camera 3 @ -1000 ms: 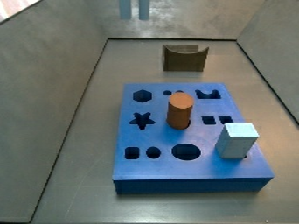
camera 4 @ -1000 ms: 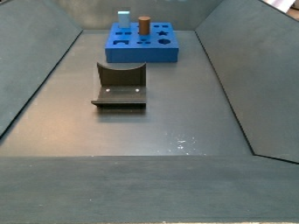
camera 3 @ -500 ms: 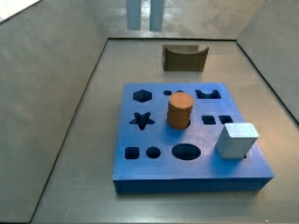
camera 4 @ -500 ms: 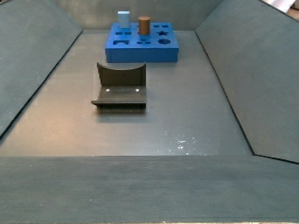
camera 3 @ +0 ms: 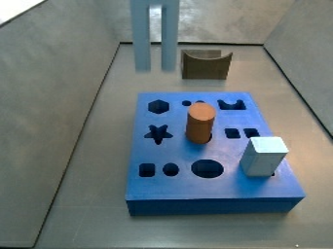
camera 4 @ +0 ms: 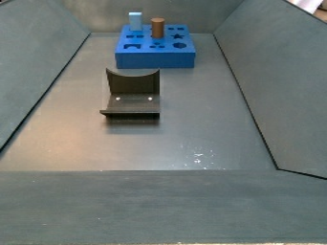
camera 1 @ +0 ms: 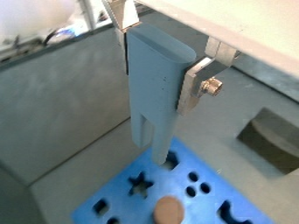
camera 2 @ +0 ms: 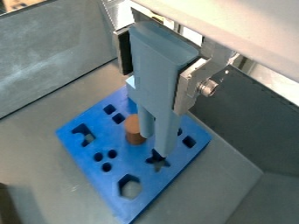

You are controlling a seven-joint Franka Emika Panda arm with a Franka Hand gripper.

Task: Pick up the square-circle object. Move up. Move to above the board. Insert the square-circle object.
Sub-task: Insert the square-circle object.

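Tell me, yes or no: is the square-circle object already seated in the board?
No. In a wrist view the gripper holds the square-circle object with its prongs hanging above the board.

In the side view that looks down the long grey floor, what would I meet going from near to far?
The fixture comes first, then the board, with the pale cube and orange-brown cylinder standing on it. The gripper is not in this view.

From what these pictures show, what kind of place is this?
Probably a robot test cell: bare grey walls, a blue board with shaped holes, and a fixture. The gripper holds the square-circle object above the board.
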